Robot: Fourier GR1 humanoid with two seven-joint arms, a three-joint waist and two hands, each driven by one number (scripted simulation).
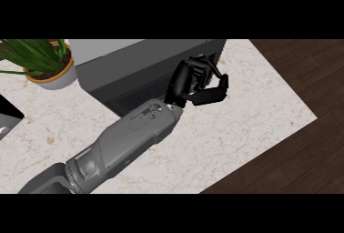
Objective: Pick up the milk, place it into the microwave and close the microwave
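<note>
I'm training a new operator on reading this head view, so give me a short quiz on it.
1. True or false: the potted plant stands at the view's right of the microwave.
2. Where is the robot hand? A) over the plant B) at the microwave's right end C) on the wooden floor
3. Fill in: the microwave stands on a pale ___.

Key: 1 false, the plant is at its left. 2 B. 3 counter.
</note>
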